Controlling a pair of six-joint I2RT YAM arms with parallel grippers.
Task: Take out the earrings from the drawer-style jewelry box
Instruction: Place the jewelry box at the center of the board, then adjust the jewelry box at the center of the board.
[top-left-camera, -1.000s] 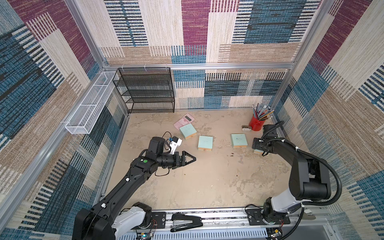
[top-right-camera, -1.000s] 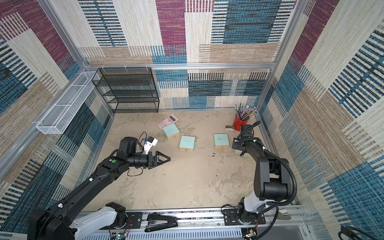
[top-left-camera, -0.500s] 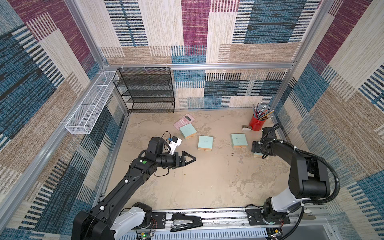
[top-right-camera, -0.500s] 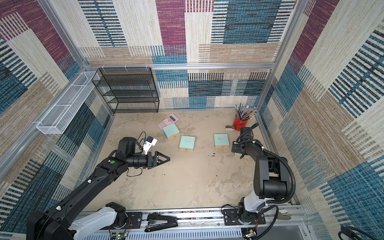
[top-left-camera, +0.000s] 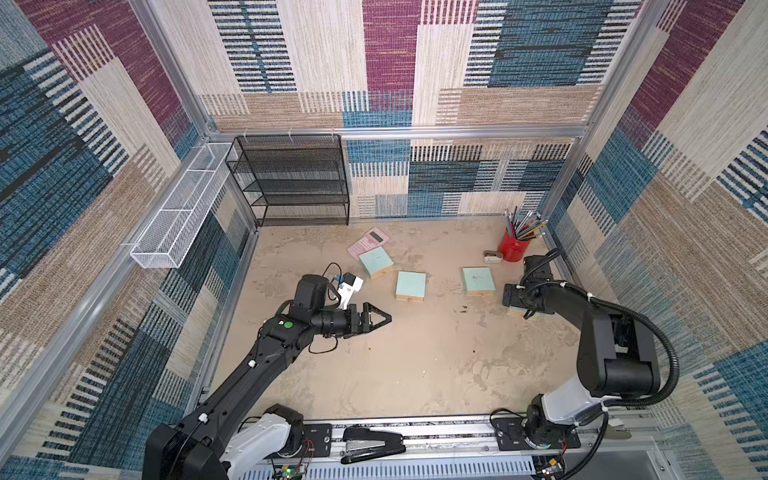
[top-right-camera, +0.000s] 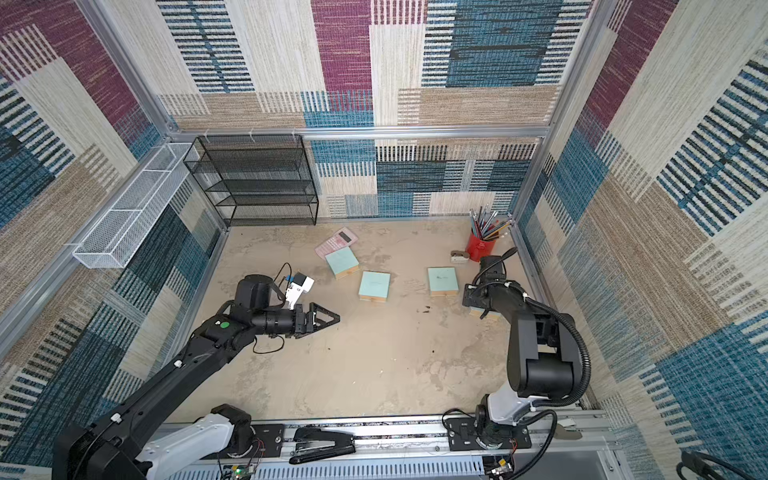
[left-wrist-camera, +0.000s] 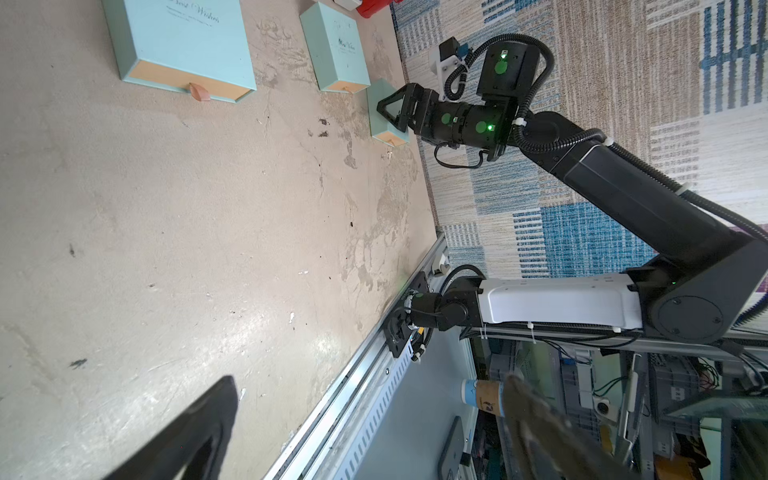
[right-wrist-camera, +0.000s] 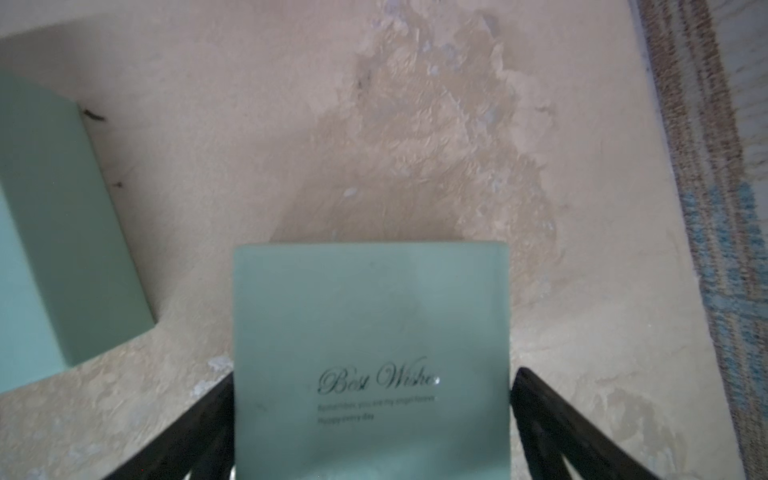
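One mint-green square cardboard box (right-wrist-camera: 370, 316), black "Best Wishes" script on lid, sits between spread fingers of right gripper (right-wrist-camera: 374, 374); left gripper (top-left-camera: 384, 319) gapes empty.

The mint-green box (right-wrist-camera: 370, 316) looks like matt card, the beige floor (right-wrist-camera: 415, 124) rough and flaking.

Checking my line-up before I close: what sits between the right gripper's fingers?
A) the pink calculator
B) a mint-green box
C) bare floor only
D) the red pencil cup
B: in the right wrist view the mint-green box printed "Best Wishes" lies between the two dark fingers of the right gripper, which stands open astride it.
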